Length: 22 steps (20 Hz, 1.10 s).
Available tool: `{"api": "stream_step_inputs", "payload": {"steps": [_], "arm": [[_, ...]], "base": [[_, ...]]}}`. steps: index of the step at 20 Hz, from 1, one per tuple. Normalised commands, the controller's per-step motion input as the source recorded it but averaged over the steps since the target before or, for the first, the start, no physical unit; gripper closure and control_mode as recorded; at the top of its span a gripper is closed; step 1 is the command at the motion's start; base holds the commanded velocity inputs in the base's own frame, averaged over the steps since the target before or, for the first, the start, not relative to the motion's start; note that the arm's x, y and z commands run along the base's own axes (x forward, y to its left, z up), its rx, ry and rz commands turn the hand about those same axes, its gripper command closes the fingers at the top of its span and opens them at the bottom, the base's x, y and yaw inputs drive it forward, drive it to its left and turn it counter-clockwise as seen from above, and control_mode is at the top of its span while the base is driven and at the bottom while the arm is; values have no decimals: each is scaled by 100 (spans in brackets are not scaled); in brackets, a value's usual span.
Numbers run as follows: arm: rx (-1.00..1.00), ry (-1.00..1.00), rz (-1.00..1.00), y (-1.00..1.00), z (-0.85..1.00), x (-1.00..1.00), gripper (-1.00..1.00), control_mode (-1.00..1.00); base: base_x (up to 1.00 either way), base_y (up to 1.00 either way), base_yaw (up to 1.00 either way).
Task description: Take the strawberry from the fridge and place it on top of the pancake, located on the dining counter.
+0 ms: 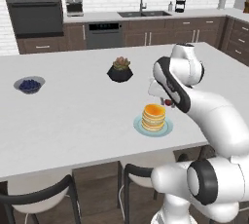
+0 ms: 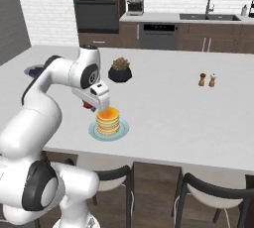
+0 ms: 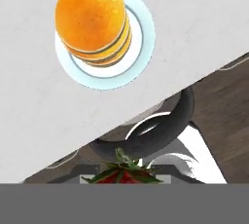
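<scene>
Red strawberry (image 3: 124, 174) with green leaves, clamped in the gripper (image 3: 124, 178).

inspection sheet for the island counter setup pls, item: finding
Surface: dining counter, white top, stools tucked under the near edge.
Job's things: pancake stacked on a pale plate near the counter's front edge; strawberry in the hand, not yet on the stack.
Clutter: bowl of blueberries, potted succulent, two small shakers, all apart from the plate.
Grippers: hand shut on the strawberry, beside the stack and above its top.
Cables: nothing seen.
Surroundings: wall oven, sink and dishwasher along the back wall.
</scene>
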Motion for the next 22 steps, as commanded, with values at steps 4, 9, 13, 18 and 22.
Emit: {"api": "stream_step_inputs", "payload": {"steps": [4,9,13,18,22], "arm": [[0,3,0,-19,-32,59,100,-100],[0,7,0,-7,-34,60,100,-100],[0,7,0,-4,-35,59,100,-100],[0,3,0,-6,-37,53,100,-100],[0,3,0,-4,-36,46,100,-100]], "base": [[0,0,0],[0,0,0],[0,0,0],[0,0,0],[0,0,0]]}}
